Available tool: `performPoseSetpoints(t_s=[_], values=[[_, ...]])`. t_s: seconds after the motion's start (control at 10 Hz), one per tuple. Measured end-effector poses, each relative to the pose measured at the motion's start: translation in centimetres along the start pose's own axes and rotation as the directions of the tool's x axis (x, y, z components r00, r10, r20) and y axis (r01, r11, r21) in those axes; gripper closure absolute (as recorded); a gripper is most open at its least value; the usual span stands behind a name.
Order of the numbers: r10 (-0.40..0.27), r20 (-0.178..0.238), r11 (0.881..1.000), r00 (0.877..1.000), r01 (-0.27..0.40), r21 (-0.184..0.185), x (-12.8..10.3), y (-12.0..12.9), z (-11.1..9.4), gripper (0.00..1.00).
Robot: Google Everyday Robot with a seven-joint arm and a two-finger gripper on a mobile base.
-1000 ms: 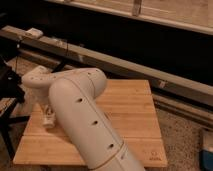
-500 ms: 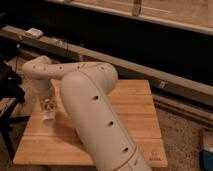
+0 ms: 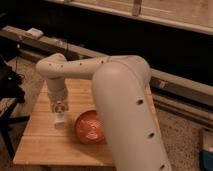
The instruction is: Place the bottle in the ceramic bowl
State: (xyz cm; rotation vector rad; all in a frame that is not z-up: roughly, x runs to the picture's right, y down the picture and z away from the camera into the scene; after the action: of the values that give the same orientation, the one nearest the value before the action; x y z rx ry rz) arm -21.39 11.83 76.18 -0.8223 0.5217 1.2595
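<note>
Orange-red ceramic bowl (image 3: 90,127) seen just beside pincer (image 3: 60,118), toward bench (image 3: 45,146) centre; pincer clamped on upright white bottle (image 3: 60,122).

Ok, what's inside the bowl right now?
Only pale swirl marks show inside the bowl. Its right edge is covered by the arm. The bottle is outside, at the gripper, just beside the bowl.

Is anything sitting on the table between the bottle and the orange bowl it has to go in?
Nothing visible. The bottle is at the gripper, over the picture-left part of the wooden table, and the bowl lies just to its right in the picture, with only bare wood between.
</note>
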Motion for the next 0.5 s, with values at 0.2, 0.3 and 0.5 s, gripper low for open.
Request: performPoseSetpoints(t_s=[0.2, 0.3, 0.5], values=[[0.077, 0.009, 0.997, 0.997, -0.077, -0.014, 2.3, -4.0, 0.7, 1.0], [0.117, 0.024, 0.993, 0.993, -0.116, -0.024, 3.3, -5.7, 0.9, 1.0], [0.2, 0.073, 0.98, 0.977, -0.198, -0.034, 4.9, -8.9, 1.3, 1.0]])
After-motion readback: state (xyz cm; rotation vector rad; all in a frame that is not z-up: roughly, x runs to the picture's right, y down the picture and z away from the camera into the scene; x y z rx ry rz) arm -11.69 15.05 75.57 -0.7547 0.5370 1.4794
